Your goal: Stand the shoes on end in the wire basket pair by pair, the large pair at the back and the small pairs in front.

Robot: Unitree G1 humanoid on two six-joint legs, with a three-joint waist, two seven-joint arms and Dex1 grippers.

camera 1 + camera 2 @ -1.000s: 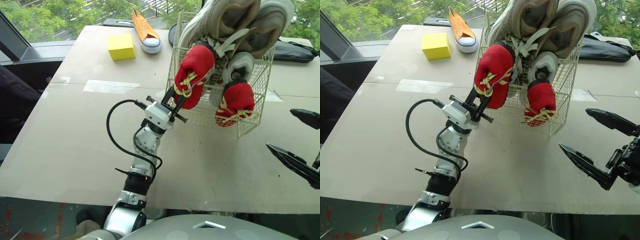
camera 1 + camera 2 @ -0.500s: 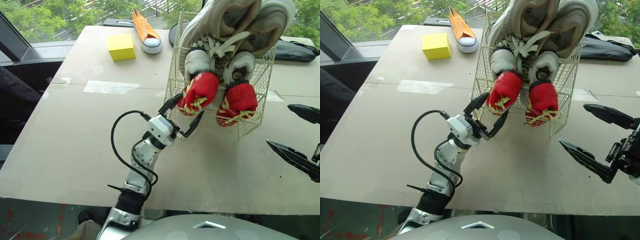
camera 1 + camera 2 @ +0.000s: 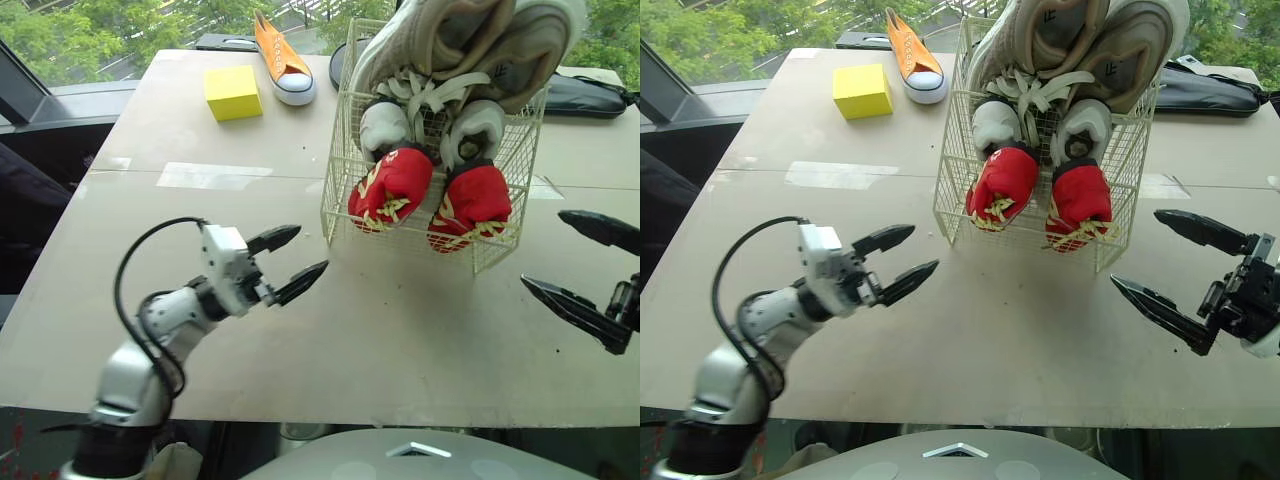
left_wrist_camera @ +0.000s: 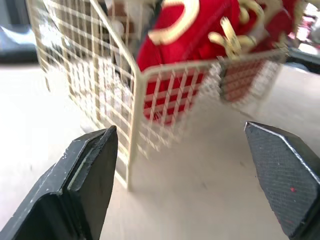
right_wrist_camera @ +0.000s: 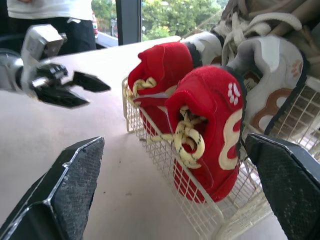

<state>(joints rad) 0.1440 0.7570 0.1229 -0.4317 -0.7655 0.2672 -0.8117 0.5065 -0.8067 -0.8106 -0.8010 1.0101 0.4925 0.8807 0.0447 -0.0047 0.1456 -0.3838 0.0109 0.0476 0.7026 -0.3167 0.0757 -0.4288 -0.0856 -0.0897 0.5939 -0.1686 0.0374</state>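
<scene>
Shoes are standing on end in the wire basket (image 3: 338, 150) on the table (image 3: 400, 330): the large grey pair (image 3: 470, 40) is leaning at the back, a small white pair (image 3: 385, 125) is sitting below it, and the red pair (image 3: 392, 187) is pressing against the front wire. I am holding my left claw (image 3: 305, 252) low over the table near the basket's front-left corner, its fingers spread wide and gripping nothing. My right claw (image 3: 545, 250) is hovering off the basket's other side, equally wide and equally empty. One orange shoe (image 3: 278, 50) is lying at the table's far edge beside a yellow block (image 3: 230, 92), well apart from both claws, and I am judging it to be the next job. To do it well, I am planning to swing the left claw wide around the basket's left wall, since the wires and the red pair's loose laces could be catching a finger. I am meaning to close across the shoe's heel end, so it is hanging ready to go in upright. Whether the front row is leaving room for it, I cannot tell.
</scene>
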